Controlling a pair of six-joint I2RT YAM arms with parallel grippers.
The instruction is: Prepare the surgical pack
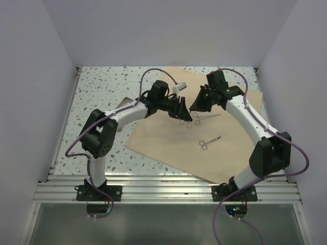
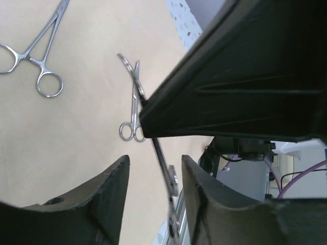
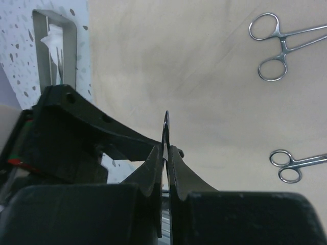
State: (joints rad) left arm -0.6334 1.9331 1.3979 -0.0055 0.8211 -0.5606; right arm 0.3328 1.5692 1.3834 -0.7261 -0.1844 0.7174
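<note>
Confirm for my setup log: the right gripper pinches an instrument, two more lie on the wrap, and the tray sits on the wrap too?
Wrong on the tray: it sits on the table beside the wrap, as the right wrist view shows. The right gripper does pinch an instrument, and two more lie on the wrap.

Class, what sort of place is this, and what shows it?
Probably a robotics lab test cell, not an operating room: two robot arms bolted to a metal rail, plain white walls boxing in a speckled table, steel instruments on a tan wrap sheet.
</note>
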